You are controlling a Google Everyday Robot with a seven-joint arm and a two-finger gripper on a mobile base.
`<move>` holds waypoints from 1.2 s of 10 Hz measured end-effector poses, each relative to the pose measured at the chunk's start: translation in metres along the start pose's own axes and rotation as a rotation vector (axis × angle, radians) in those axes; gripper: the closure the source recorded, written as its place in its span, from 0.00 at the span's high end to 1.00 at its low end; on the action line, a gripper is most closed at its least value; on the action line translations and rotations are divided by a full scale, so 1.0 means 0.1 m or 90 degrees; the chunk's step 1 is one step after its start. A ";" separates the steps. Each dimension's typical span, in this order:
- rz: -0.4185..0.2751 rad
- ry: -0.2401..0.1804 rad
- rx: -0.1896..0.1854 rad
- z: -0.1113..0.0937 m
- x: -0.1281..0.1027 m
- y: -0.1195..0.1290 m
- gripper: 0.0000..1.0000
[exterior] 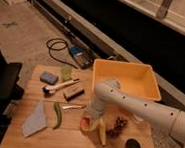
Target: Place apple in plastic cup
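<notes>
Pincer (90, 117) by apple (85, 124); banana (101, 134), grapes (119, 125) crowd close alongside.

There's the orange bin (128, 75) at the back right of the tabletop (68, 145); banana (101, 133), grape bunch (118, 126) and metal cup (131, 147) cluster front right; blue cloth (35, 122) and green pepper (57, 116) lie front left. The jaws hang low, just left of the banana.

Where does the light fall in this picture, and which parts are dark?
Camera view: warm light falls on the wooden table and the yellow bin; the wall behind is nearly black; the white arm is bright, and shade gathers under it at the tool, low by the apple near the table's front.
</notes>
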 end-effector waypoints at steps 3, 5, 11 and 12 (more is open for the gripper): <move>-0.032 -0.007 0.024 -0.18 -0.20 -0.13 0.18; -0.062 0.005 0.036 -0.38 -0.39 -0.36 0.18; -0.102 0.056 0.085 -0.92 -0.35 -1.29 0.18; -0.098 0.063 0.090 -1.03 -0.29 -1.48 0.18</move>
